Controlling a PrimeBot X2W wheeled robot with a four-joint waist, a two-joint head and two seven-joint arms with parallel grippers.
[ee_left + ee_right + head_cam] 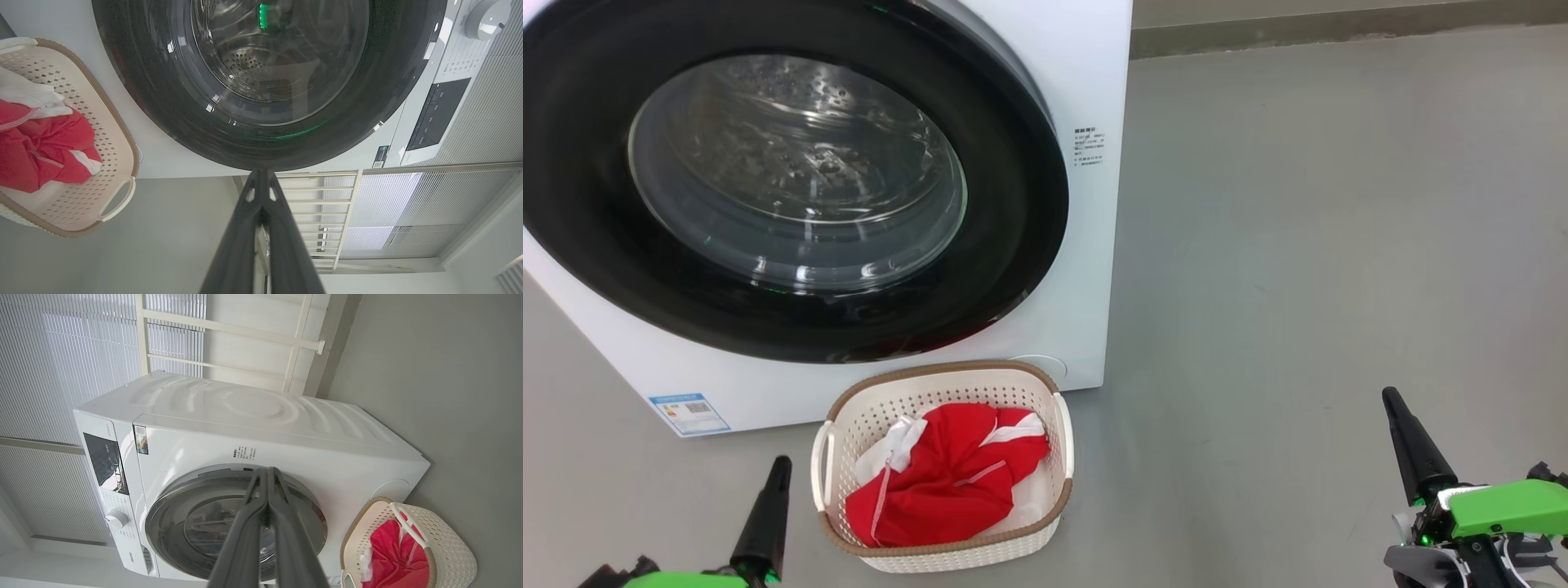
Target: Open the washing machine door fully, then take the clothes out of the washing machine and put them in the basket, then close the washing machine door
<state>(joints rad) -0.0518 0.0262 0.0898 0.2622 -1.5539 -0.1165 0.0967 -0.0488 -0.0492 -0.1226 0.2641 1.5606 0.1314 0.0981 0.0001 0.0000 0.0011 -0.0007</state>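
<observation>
Left gripper (780, 467) shut, empty, head view lower left, body cut by bottom edge; right gripper (1392, 402) shut, empty, lower right. Washing machine door (1013, 204) closed, top and left cropped. Basket (947, 369) on floor (1298, 245), just before washing machine (1086, 73) front; clothes (939, 482) inside. Left wrist view: jaws pressed together; basket cut at left edge; drum (245, 65) dim behind glass. Right wrist view: right gripper hides door middle; basket cropped at bottom edge.

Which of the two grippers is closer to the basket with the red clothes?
The left gripper, shut, right beside the basket; the right gripper sits much farther off across the floor on the other side.
</observation>
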